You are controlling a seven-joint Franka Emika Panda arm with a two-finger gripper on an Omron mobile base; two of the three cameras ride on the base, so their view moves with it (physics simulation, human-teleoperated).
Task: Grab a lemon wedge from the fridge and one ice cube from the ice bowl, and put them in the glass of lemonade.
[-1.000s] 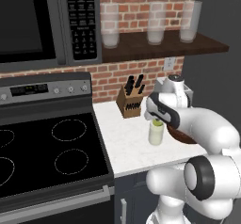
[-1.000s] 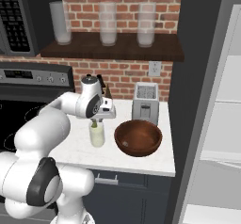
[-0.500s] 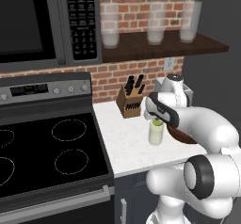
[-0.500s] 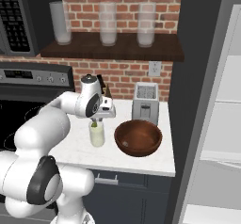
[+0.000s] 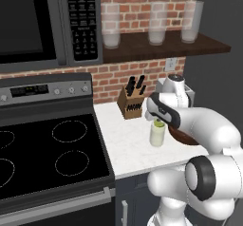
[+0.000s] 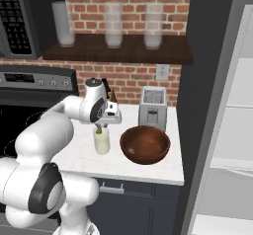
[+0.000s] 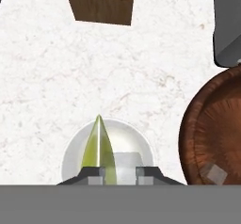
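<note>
A yellow-green lemon wedge (image 7: 98, 148) is seen resting in the glass of lemonade, below the two narrowly set fingers of the gripper (image 7: 119, 172), its pointed end showing beyond the fingertips. In the left base view the gripper (image 5: 159, 121) is held just above the rim of the glass of lemonade (image 5: 157, 135), which stands on the white counter (image 5: 128, 142). Just beside the glass, toward the fridge side, the ice bowl (image 6: 145, 144) of reddish-brown wood is placed, and a small pale ice cube (image 7: 216, 173) can be made out inside it. Behind the bowl a toaster (image 6: 152, 108) is set against the brick wall, and a wooden knife block (image 5: 131, 101) is found farther along the counter, near the stove (image 5: 45, 156).
</note>
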